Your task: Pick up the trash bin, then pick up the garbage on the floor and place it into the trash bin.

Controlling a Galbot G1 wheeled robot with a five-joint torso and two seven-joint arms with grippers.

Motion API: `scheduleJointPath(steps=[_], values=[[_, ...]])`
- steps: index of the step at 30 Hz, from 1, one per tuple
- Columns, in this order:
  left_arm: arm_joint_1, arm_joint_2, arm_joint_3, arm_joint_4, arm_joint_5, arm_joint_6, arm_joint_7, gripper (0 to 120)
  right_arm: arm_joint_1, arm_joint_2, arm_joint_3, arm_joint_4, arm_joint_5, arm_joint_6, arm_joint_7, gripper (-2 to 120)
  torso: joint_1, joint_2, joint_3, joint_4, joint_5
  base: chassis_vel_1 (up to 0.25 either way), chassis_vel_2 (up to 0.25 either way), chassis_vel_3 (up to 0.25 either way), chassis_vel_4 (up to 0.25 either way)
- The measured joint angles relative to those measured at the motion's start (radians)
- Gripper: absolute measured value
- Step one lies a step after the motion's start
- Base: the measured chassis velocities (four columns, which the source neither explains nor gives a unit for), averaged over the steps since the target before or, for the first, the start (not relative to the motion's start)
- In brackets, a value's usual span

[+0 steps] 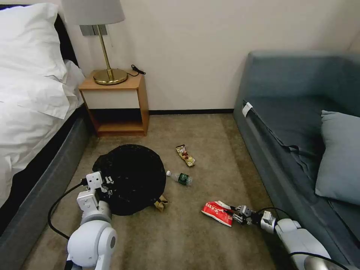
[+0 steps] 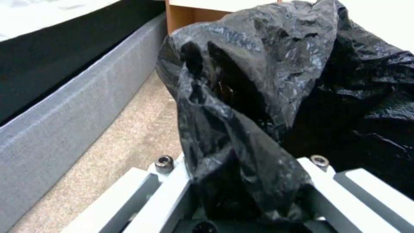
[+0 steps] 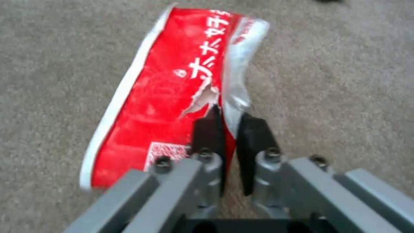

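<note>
- The left gripper [image 1: 109,184] is clamped on the near left rim of the trash bin [image 1: 131,176], on the carpet between the bed [image 1: 33,112] and the middle of the floor.
- In the left wrist view the black bag [image 2: 276,97] bunches up between the gripper's grey finger mounts, so the gripper is closed on the bag-covered rim.
- From the head camera the bin's mouth faces up, and the crinkly black liner hides its whole top.
- The right gripper [image 1: 233,215] sits low over the carpet [image 1: 210,240] by the sofa [image 1: 300,142], its arm reaching in from the lower right.
- Its black pads [image 3: 207,132] are pinched narrow on the torn white edge of the red-white snack packet [image 3: 172,97].
- The packet [image 1: 217,212] lies near the sofa's front, its long axis running away from the gripper toward the robot's left, with the gripped end on the sofa side.
- The clear bottle [image 1: 180,177] lies on its side just right of the bin, white cap pointing toward the bin.
- The brown-yellow snack wrapper [image 1: 185,155] lies beyond the bottle, its long axis slanting toward the nightstand [image 1: 116,101].
- The crumpled brown paper bag [image 1: 161,203] peeks out at the bin's near right edge, touching it.
</note>
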Motion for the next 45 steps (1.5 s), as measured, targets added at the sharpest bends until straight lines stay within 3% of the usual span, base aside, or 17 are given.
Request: scheduleJointPath(steps=[3, 16, 19, 20, 21, 23, 24, 26, 27, 28, 29, 32, 38, 45], values=[[0.001, 0.0, -0.001, 0.0, 0.0, 0.0, 0.0, 4, -0.002, -0.002, 0.001, 0.001, 0.0, 0.0, 0.0, 0, 0.0, 0.0, 0.0, 0.0, 0.0001, 0.0, 0.0, 0.0, 0.0], [-0.002, -0.005, 0.002, 0.023, 0.0, -0.009, -0.001, 4, -0.009, 0.003, 0.039, 0.025, 0.019, 0.022, 0.048, 0, 0.0, 0.0, 0.0, -0.0001, 0.0, 0.0, 0.0, 0.0, 0.0], [-0.016, -0.009, 0.005, 0.058, -0.001, -0.025, -0.002, 4, -0.015, 0.018, 0.043, 0.101, 0.08, 0.027, 0.12, 0, 0.0, 0.0, 0.0, 0.0, 0.0, 0.0, 0.0, 0.0, 0.0], [-0.03, -0.014, 0.011, 0.081, -0.007, -0.031, -0.008, 4, -0.049, 0.02, 0.009, 0.245, 0.153, 0.015, 0.204, 0, 0.0, 0.0, 0.0, 0.0, -0.0001, 0.0, 0.0, 0.0, 0.0], [-0.03, -0.014, 0.011, 0.081, -0.007, -0.031, -0.008, 4, -0.049, 0.02, 0.009, 0.245, 0.153, 0.015, 0.204, 0, 0.0, 0.0, 0.0, 0.0, -0.0001, 0.0, 0.0, 0.0, 0.0], [-0.043, -0.015, 0.016, 0.1, -0.02, -0.036, -0.01, 4, -0.103, 0.006, -0.046, 0.459, 0.223, -0.025, 0.34, 0, 0.0, 0.0, 0.0, -0.0002, -0.0002, 0.0, 0.0, 0.0, 0.0], [-0.043, -0.015, 0.016, 0.1, -0.02, -0.036, -0.01, 4, -0.103, 0.006, -0.046, 0.459, 0.223, -0.025, 0.34, 0, 0.0, 0.0, 0.0, -0.0002, -0.0002, 0.0, 0.0, 0.0, 0.0], [-0.055, -0.017, 0.024, 0.114, -0.026, -0.041, -0.009, 4, -0.134, 0.003, -0.083, 0.641, 0.247, -0.053, 0.462, 0, 0.0, 0.0, 0.0, 0.0, 0.0, 0.0, 0.0, 0.0, 0.0], [-0.055, -0.017, 0.024, 0.114, -0.026, -0.041, -0.009, 4, -0.134, 0.003, -0.083, 0.641, 0.247, -0.053, 0.462, 0, 0.0, 0.0, 0.0, 0.0, 0.0, 0.0, 0.0, 0.0, 0.0], [-0.058, -0.018, 0.03, 0.119, -0.028, -0.044, -0.006, 4, -0.143, 0.007, -0.107, 0.734, 0.251, -0.065, 0.53, 0, 0.0, 0.0, 0.0, 0.0001, -0.0002, 0.0, 0.0, 0.0, 0.0], [-0.058, -0.018, 0.03, 0.119, -0.028, -0.044, -0.006, 4, -0.143, 0.007, -0.107, 0.734, 0.251, -0.065, 0.53, 0, 0.0, 0.0, 0.0, 0.0001, -0.0002, 0.0, 0.0, 0.0, 0.0], [-0.061, -0.02, 0.044, 0.124, -0.035, -0.047, -0.001, 4, -0.156, 0.012, -0.178, 0.905, 0.253, -0.103, 0.648, 0, 0.0, 0.0, 0.0, 0.0, -0.0001, 0.0, 0.0, 0.0, 0.0], [-0.072, -0.021, 0.053, 0.133, -0.035, -0.048, 0.0, 4, -0.126, 0.032, -0.278, 1.046, 0.253, -0.153, 0.736, 0, 0.0, 0.0, 0.0, 0.0001, -0.0003, 0.0, 0.0, 0.0, 0.0], [-0.081, -0.025, 0.071, 0.141, -0.02, -0.047, -0.001, 4, -0.037, 0.049, -0.438, 1.042, 0.242, -0.179, 0.771, 0, 0.0, 0.0, 0.0, 0.0001, -0.0002, 0.0, 0.0, 0.0, 0.0]])
